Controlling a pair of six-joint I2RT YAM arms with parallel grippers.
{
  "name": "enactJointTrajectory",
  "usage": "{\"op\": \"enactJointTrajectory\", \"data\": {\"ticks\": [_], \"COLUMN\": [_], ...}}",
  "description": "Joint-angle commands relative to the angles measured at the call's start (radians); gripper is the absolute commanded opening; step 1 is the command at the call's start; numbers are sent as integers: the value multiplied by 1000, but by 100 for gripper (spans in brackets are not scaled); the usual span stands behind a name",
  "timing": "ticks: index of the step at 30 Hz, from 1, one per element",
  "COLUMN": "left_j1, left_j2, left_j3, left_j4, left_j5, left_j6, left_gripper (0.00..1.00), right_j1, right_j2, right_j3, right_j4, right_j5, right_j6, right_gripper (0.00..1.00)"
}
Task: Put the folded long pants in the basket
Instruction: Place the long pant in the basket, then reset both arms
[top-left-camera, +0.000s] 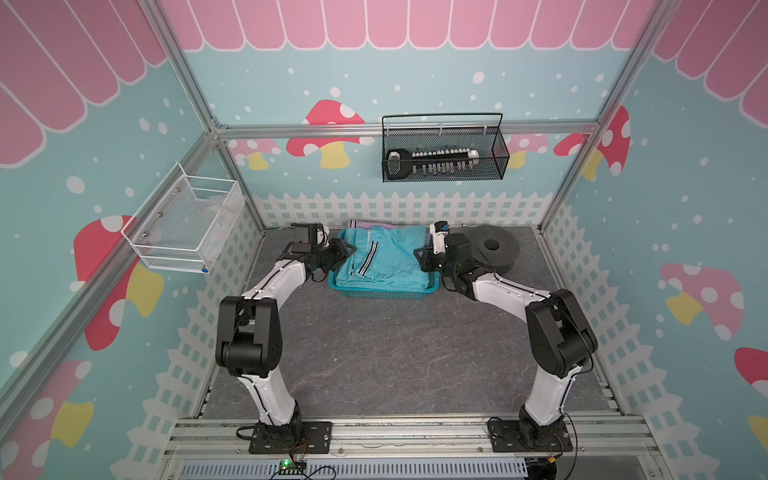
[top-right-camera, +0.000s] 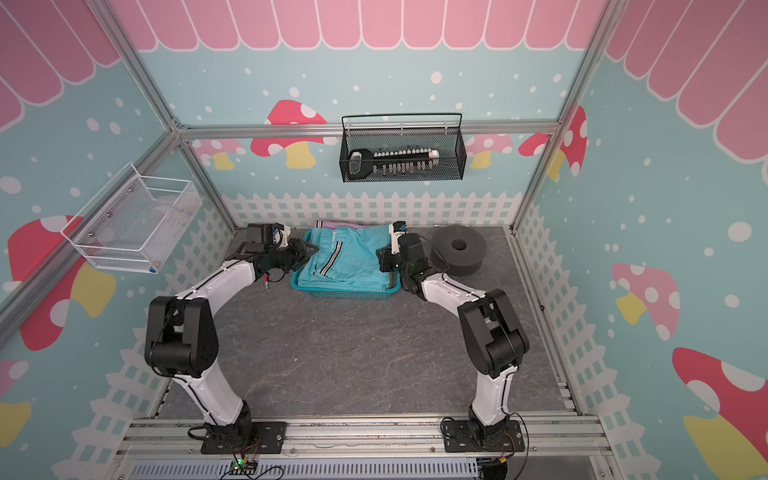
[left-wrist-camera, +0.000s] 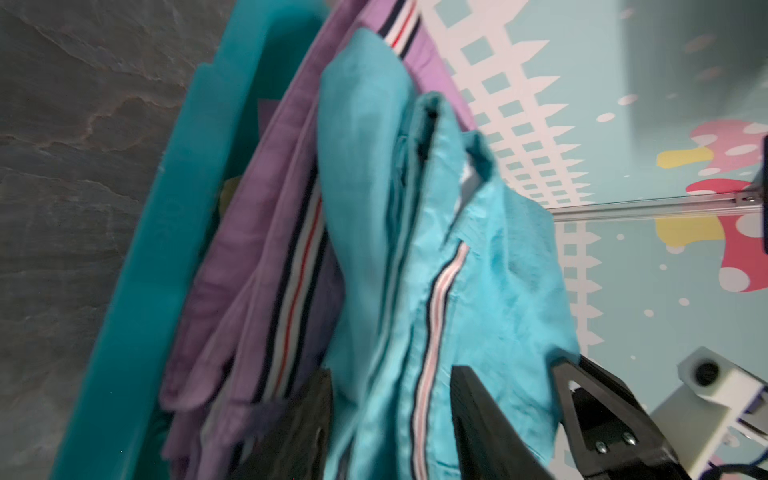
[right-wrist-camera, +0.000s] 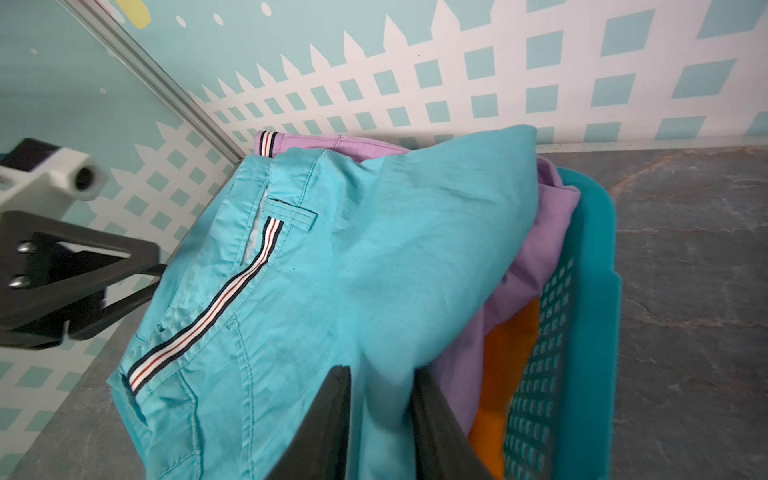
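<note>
The left claw (top-left-camera: 348, 249) stands with its jaws parted around the left edge of the teal pants (top-left-camera: 386, 257), with loose cloth between them. The teal pants lie on top of the pile in the turquoise basket (top-left-camera: 386, 294), over the lilac pants (right-wrist-camera: 544, 232) and the orange pants (right-wrist-camera: 507, 365). The right claw (top-left-camera: 417, 254) straddles the opposite edge, jaws narrowly apart.

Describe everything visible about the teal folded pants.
The teal pants are thin, creased cloth with a black, white and red striped trim beside a pocket. Folded, they lie on top of the lilac pants in the turquoise basket, bulging above its rim. The left tool and right tool straddle opposite edges, jaws apart.
</note>
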Motion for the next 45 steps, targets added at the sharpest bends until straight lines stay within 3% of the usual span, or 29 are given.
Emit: {"op": "enactJointTrajectory", "data": {"ticks": [1,3,4,9,19,26,29,32,36,45], "left_j1": [-83,-139,-166,-260,-228,-229,-226,-214,-192,-149], "left_j2": [-167,-215,-231,-213,48,-146,-201,-140,27,520], "left_j3": [-9,-15,-19,-41,-163,-224,-142,-1,165,552], "left_j4": [10,3,3,9,134,143,118,70,68,56], "left_j5": [-80,-104,-110,-170,-205,-221,-216,-181,-93,-85], "left_j6": [16,20,17,13,47,10,18,34,59,139], "left_gripper": [24,2,0,0,0,0,0,0,0,0], "right_j1": [22,36,44,93,118,118,118,118,117,97], "right_j2": [-127,-170,-187,-182,49,-119,-137,-89,55,526], "right_j3": [25,1,-11,-58,-215,-213,-92,32,198,620], "right_j4": [-62,-67,-65,-47,76,38,-32,-51,-68,-217], "right_j5": [52,51,47,-11,10,50,93,113,194,376], "right_j6": [-56,-61,-63,-57,-27,-53,-88,-113,-151,-199], "right_gripper": [35,36,36,36,32,33,33,34,34,33]}}
